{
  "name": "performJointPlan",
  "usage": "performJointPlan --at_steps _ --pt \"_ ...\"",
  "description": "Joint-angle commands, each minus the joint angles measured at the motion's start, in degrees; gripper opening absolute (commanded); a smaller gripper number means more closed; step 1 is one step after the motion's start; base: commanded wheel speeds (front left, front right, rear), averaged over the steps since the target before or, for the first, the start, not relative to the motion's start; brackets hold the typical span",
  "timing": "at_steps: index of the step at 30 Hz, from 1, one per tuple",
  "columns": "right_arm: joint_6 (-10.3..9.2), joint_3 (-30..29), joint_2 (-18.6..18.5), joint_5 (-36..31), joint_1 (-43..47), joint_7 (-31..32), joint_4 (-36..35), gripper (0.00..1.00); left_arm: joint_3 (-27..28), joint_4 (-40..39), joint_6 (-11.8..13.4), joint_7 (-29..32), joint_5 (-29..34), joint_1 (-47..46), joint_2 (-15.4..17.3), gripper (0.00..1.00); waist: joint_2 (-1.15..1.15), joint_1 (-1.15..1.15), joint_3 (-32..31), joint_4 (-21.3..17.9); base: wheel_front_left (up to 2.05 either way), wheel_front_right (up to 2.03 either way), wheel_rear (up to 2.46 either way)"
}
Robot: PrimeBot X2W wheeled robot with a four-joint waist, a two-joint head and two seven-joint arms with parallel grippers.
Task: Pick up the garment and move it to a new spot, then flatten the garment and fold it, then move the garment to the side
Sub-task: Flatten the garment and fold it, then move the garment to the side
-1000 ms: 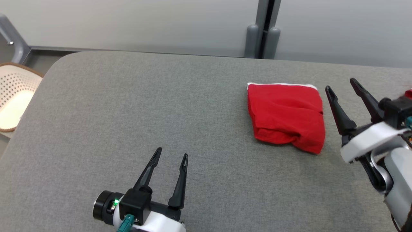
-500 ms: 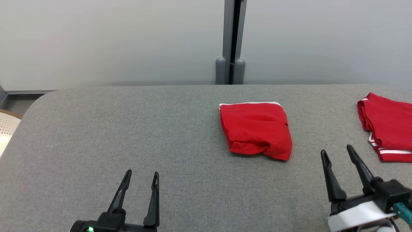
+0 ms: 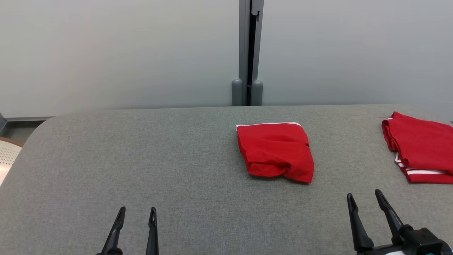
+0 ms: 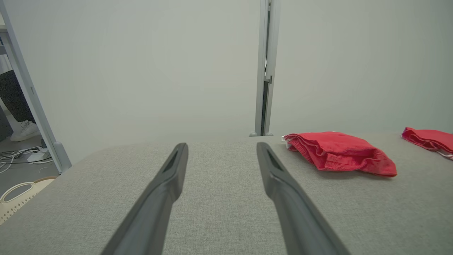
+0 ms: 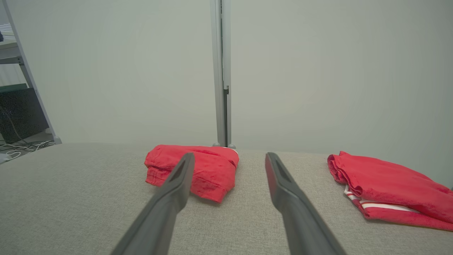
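Observation:
A folded red garment (image 3: 276,152) with a white band along its far edge lies on the grey fabric table (image 3: 141,159), right of centre. My left gripper (image 3: 138,209) stands open at the lower left, far from the garment, with nothing between its fingers. My right gripper (image 3: 363,194) is open at the lower right, a little nearer than the garment and to its right, also empty. The left wrist view has the garment (image 4: 339,156) off to the right of the open gripper (image 4: 222,145). In the right wrist view the garment (image 5: 205,170) lies partly behind the left finger of the open gripper (image 5: 230,154).
A second red garment with white stripes (image 3: 421,148) lies folded near the table's right edge (image 5: 389,187). A pale perforated basket (image 3: 5,156) stands beyond the table's rounded left corner. Behind the table are a grey wall and an upright post (image 3: 247,53).
The head camera has tilted up and turned, bringing the second garment into view. Both grippers have drawn back toward me; the right one has pulled away from beside the garment. Both stay open.

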Motion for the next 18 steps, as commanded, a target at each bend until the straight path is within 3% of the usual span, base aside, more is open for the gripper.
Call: performJointPlan --at_steps 1,18 --pt "-0.03 0.11 0.18 -0.08 0.29 -0.29 0.22 1.0 0.31 0.01 0.15 0.04 0.2 0.71 0.18 1.0 0.0 0.0 -0.08 0.07 0.0 0.0 0.0" --pt "-0.03 0.1 1.24 -0.22 0.48 -0.29 0.53 1.0 0.39 0.97 0.26 0.04 0.91 0.58 0.18 1.0 0.0 0.0 -0.67 0.52 0.0 0.0 0.0"
